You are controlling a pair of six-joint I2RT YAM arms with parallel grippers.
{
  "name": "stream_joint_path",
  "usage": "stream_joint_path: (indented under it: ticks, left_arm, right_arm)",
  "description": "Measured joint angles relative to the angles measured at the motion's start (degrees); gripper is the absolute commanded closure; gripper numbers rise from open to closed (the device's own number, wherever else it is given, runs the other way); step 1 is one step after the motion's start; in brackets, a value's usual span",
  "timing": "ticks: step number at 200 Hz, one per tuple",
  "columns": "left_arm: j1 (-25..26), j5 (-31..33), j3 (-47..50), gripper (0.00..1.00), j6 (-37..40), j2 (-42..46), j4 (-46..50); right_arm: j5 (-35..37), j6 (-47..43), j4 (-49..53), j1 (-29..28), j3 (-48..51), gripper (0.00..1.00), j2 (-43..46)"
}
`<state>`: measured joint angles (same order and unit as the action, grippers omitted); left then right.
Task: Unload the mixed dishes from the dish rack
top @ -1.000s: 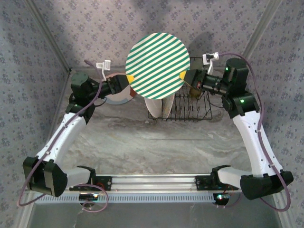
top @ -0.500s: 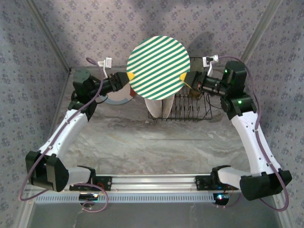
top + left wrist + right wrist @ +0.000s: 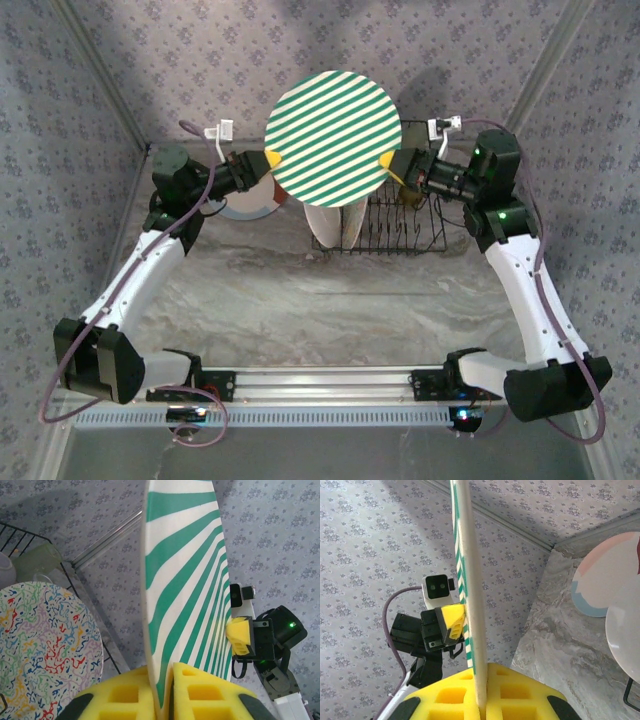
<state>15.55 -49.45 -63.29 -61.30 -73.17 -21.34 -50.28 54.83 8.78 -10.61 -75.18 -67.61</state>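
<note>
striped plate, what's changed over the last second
Very little. The left arm swung its elbow slightly inward and the right arm shifted a touch. The striped plate stayed held aloft in nearly the same spot. The left hand has just closed on its edge, and the right hand is still clamped on the opposite one. Nothing was let go, and the rack did not move.

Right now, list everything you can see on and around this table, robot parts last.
striped plate: one, green and white, held in the air over the rack
rack: one, black wire, far side of the table
squiggle plate: one, multicoloured on white, in the rack
pastel plate: one, pink, blue and white, on the table left of the rack
table: one, grey marble
left claw: one, yellow pads, shut on the striped plate's left edge
right claw: one, yellow pads, shut on its right edge
</note>
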Motion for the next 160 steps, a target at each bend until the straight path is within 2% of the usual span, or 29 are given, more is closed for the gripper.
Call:
stream_joint_path:
  ticks: [50, 74, 80, 116, 141, 160]
  left_arm:
    - [0.0, 1.29, 0.0, 1.0, -2.47, 0.33, 0.74]
    - [0.22, 1.92, 0.24, 1.0, -2.84, 0.57, 0.85]
    - [0.33, 2.25, 0.42, 1.0, -2.82, 0.79, 0.83]
    - [0.61, 4.44, 1.2, 1.0, -2.27, 1.62, 2.45]
    - [0.59, 6.05, 1.51, 1.0, -2.21, 1.62, 4.02]
    - [0.5, 7.1, 1.51, 1.0, -2.21, 1.62, 4.31]
  right_arm:
    - [-0.11, 0.02, -0.87, 0.26, 1.4, 1.0, -0.04]
    - [0.0, 0.04, -1.16, 0.42, 1.84, 0.7, -0.07]
    - [0.0, 0.15, -1.2, 0.5, 2.01, 0.56, -0.07]
    - [0.13, 0.79, -1.68, 0.96, 2.43, 0.01, 0.07]
    - [1.2, -0.42, -0.9, 1.16, 2.43, 0.0, 0.72]
    - [3.65, -3.5, 3.5, 1.16, 1.46, 0.0, 1.22]
